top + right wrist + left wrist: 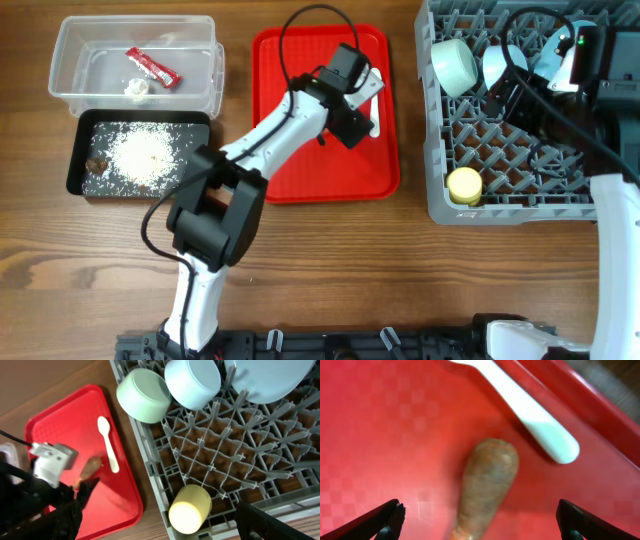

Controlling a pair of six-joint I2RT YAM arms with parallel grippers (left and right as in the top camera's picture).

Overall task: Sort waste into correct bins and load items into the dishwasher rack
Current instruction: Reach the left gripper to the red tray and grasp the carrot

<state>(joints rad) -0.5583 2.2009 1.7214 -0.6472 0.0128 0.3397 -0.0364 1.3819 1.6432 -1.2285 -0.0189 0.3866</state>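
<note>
Right now the left end effector point(479, 510) hangs spread wide over the orange carrot point(487, 480), lying on the red tray point(380, 435) just beside the white spoon point(530, 417). The right end effector point(157, 510), also spread, hovers above the dishwasher rack point(210, 445) near the yellow cup point(187, 507).

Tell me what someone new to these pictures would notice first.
The bright red serving tray in the middle of the table stands out, with the left arm's fingers open over an orange carrot lying beside a white spoon. On the right, the grey rack holds a pale-green bowl and a yellow cup; at far left, white rice covers a black tray.
</note>
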